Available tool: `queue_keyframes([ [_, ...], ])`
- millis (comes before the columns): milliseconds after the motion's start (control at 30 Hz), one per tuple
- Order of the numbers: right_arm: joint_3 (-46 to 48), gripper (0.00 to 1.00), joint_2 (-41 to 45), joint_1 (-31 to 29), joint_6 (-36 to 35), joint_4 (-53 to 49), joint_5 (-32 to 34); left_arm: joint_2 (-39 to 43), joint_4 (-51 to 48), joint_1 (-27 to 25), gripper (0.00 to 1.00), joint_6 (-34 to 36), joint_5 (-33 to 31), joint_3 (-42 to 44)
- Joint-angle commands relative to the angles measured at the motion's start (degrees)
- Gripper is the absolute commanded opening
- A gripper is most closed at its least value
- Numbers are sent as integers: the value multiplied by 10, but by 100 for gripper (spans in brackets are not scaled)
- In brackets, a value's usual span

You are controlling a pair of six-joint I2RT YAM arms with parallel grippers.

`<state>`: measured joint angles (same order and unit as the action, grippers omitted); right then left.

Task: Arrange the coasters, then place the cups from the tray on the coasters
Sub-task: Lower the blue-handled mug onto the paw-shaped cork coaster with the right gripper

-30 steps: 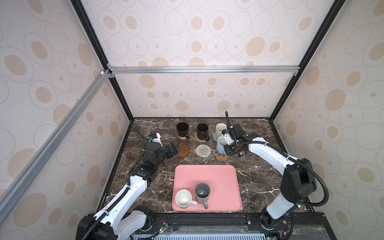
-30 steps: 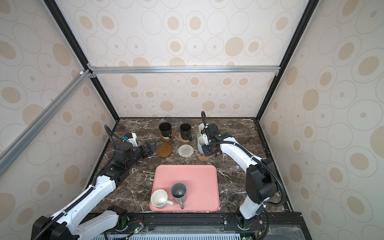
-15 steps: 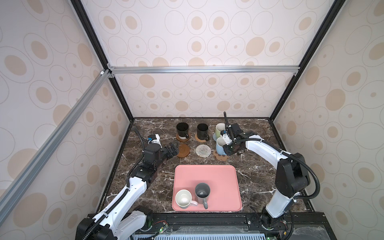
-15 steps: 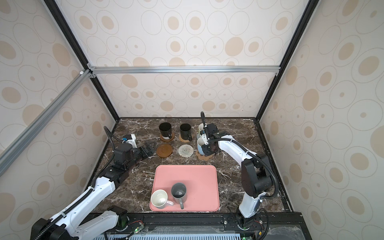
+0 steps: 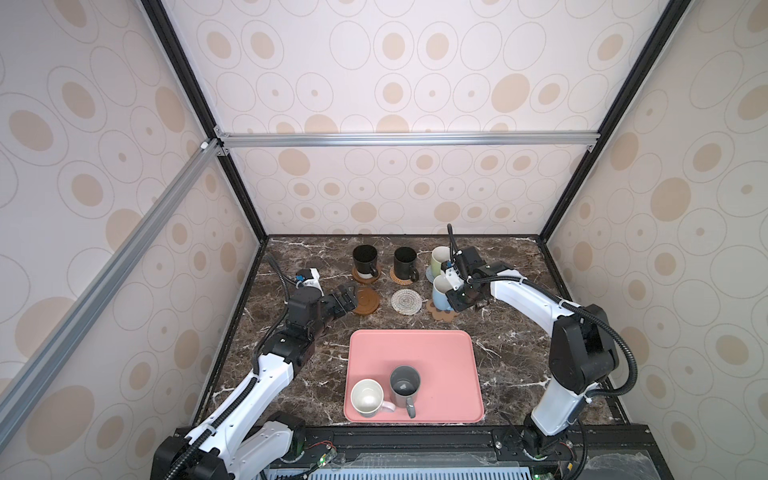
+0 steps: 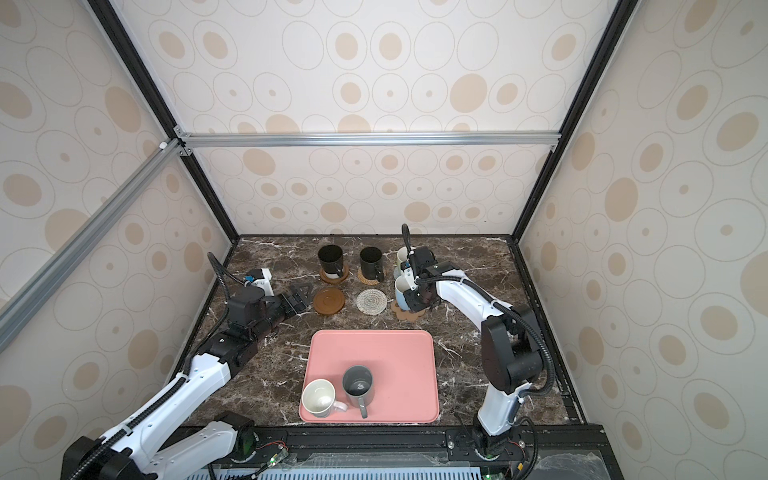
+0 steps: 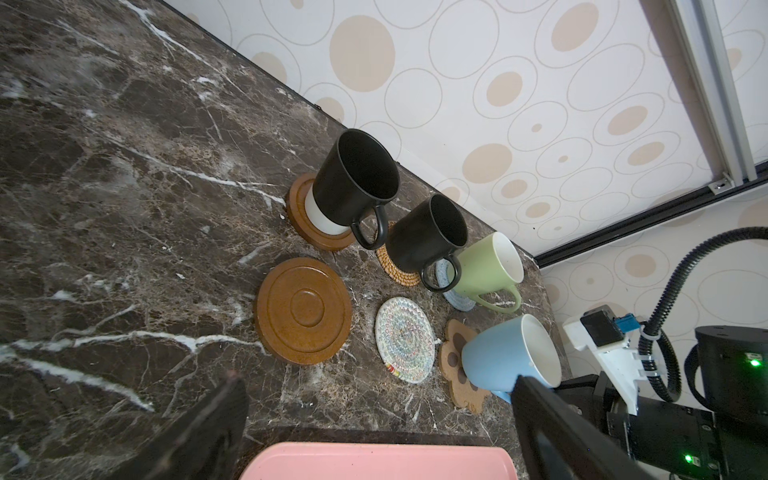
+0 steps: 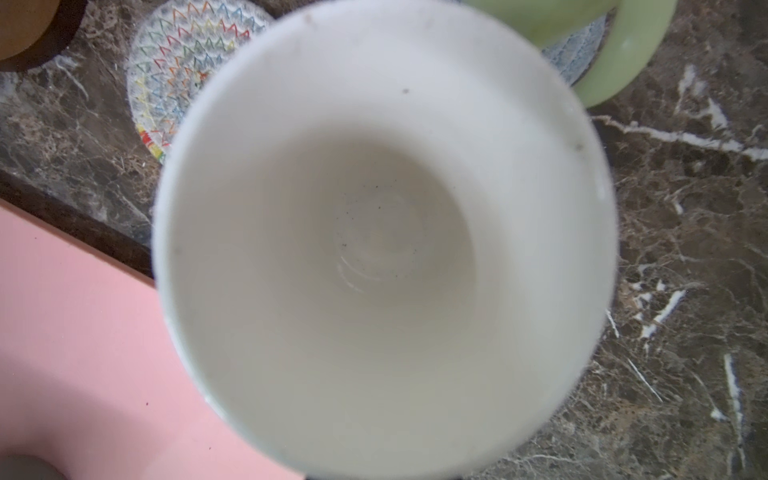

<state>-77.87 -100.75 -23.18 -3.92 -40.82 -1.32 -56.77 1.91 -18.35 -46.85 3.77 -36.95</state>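
Pink tray point(image 5: 436, 353) holds the white mug point(image 5: 366, 397) and grey mug point(image 5: 404, 384) in both top views; the right gripper point(image 5: 454, 298) clamps the light blue mug point(image 5: 439, 291), tilted over the paw coaster point(image 5: 444, 314). Left wrist view: the left gripper point(image 7: 378, 428) gapes wide, empty. Right wrist view: the light blue mug's white inside fills the frame.

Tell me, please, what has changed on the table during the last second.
Only the right arm moved: its elbow swung slightly inward. The right gripper stays shut on the light blue mug at the paw-shaped coaster. The left gripper stays open beside the bare wooden coaster. The grey mug and white mug remain on the tray.
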Motion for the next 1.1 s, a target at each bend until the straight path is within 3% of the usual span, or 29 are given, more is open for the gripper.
queue_keyframes([
  [0,-18,14,-4,5,-5,24,-1,10,2,5,100,-10,-2,2],
  [767,12,15,-13,4,18,38,3,29,-1,5,100,-13,-9,13],
  [1067,17,24,-13,5,30,31,0,35,-6,5,100,-12,-12,14],
])
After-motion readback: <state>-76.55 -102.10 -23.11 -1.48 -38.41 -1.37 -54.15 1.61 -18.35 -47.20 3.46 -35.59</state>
